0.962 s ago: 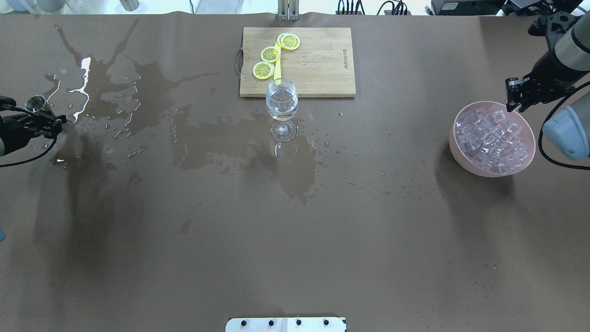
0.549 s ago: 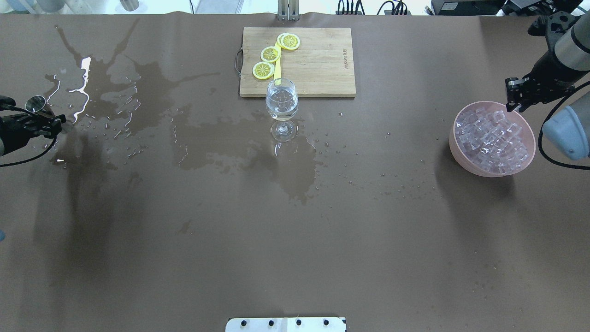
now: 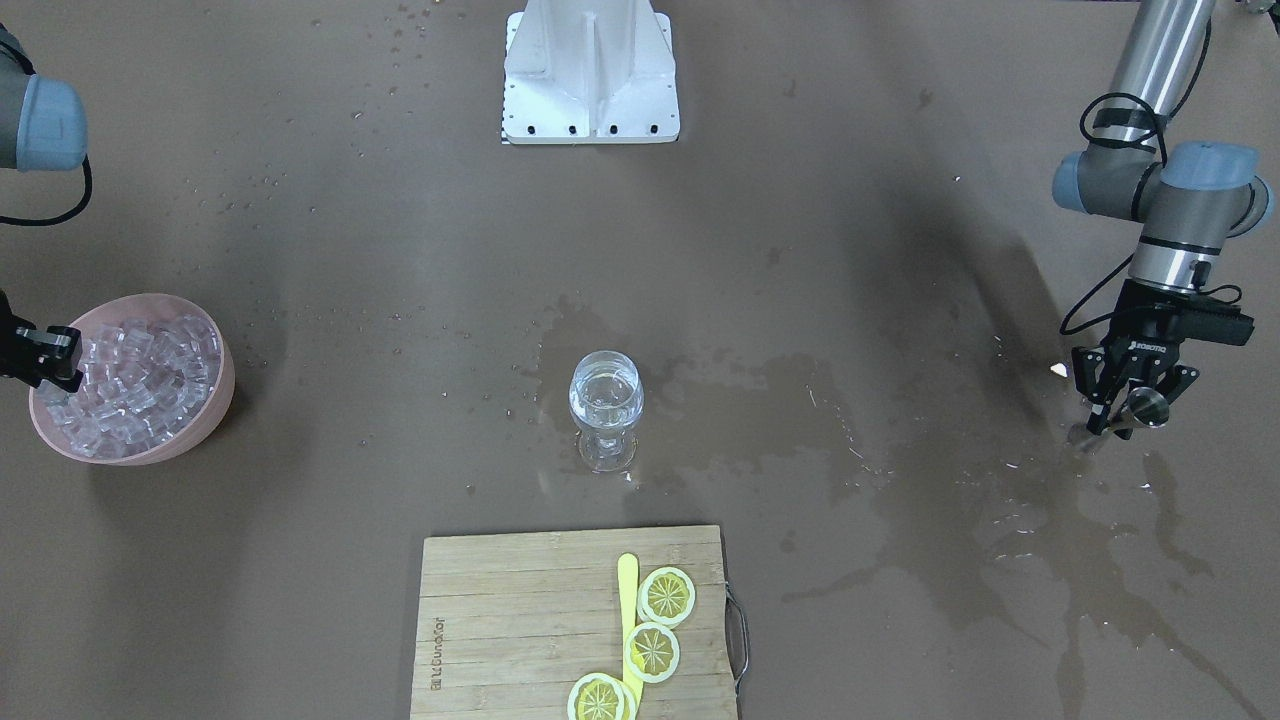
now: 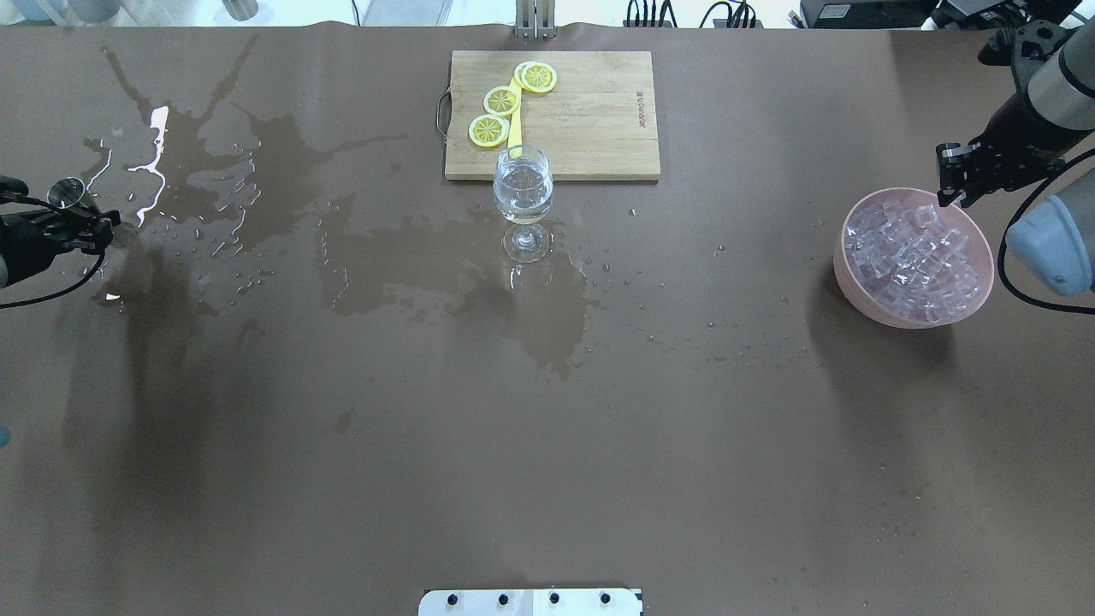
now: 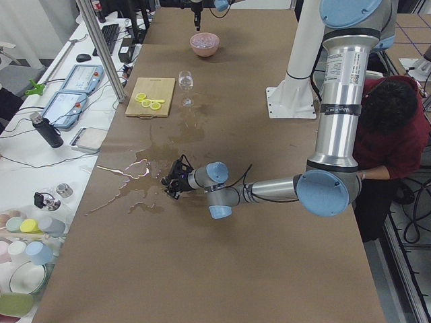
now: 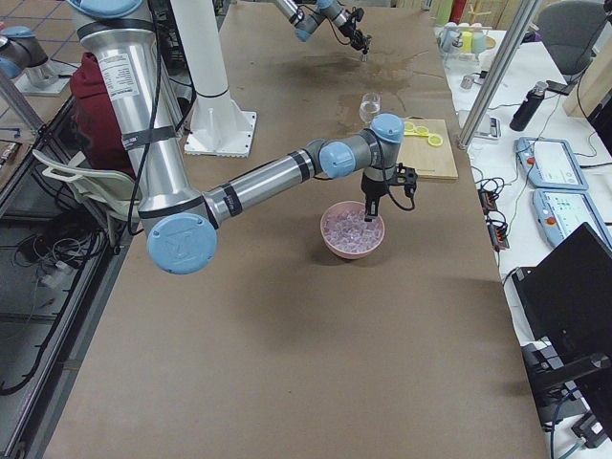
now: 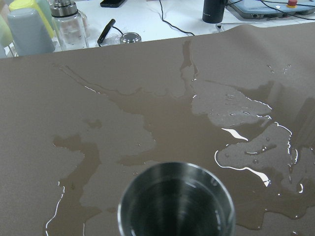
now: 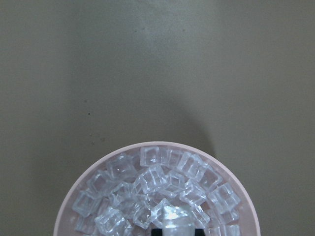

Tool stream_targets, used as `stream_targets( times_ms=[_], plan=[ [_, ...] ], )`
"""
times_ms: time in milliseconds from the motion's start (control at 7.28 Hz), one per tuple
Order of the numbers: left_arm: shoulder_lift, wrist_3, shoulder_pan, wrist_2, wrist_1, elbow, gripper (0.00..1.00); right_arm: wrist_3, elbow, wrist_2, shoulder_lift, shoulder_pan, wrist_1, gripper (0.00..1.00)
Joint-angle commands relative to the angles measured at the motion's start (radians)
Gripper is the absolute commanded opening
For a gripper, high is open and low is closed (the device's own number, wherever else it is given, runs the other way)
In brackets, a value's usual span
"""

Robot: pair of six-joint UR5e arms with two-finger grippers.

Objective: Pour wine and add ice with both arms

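Observation:
A stemmed glass (image 4: pixel 523 190) (image 3: pixel 605 400) with clear wine in its bowl stands upright at the table's middle, in front of the board. My left gripper (image 4: pixel 92 224) (image 3: pixel 1120 405) is at the far left edge, shut on a small steel jigger (image 4: pixel 67 193) (image 7: pixel 176 204), held tilted just over the wet table. My right gripper (image 4: pixel 951 181) (image 3: pixel 45 362) hangs over the far rim of a pink bowl (image 4: pixel 847 257) full of ice cubes (image 4: pixel 915 250) (image 8: pixel 147 191). It is shut on one ice cube (image 8: pixel 174 219).
A wooden cutting board (image 4: pixel 590 120) with lemon slices (image 4: pixel 500 101) and a yellow knife lies behind the glass. Wide wet puddles (image 4: pixel 257 188) spread from the left side to the glass. The white base plate (image 4: pixel 530 602) sits at the near edge.
My right gripper has stayed at the same height over the bowl. My left gripper with the jigger has stayed in the same place. The glass has not moved.

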Motion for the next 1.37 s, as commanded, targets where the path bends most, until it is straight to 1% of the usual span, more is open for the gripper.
stream_targets(
  times_ms=[0, 824, 1236],
  plan=[
    [0.0, 0.0, 0.0, 0.0, 0.0, 0.001, 0.4, 0.0, 0.0, -0.001, 0.002, 0.0, 0.0, 0.06],
    [0.005, 0.0, 0.0, 0.0, 0.0, 0.004, 0.4, 0.0, -0.001, -0.001, 0.002, 0.0, 0.0, 0.06],
    [0.006, 0.0, 0.0, 0.0, 0.0, 0.004, 0.36, -0.001, -0.003, -0.001, 0.003, 0.0, 0.002, 0.06]
  ],
)
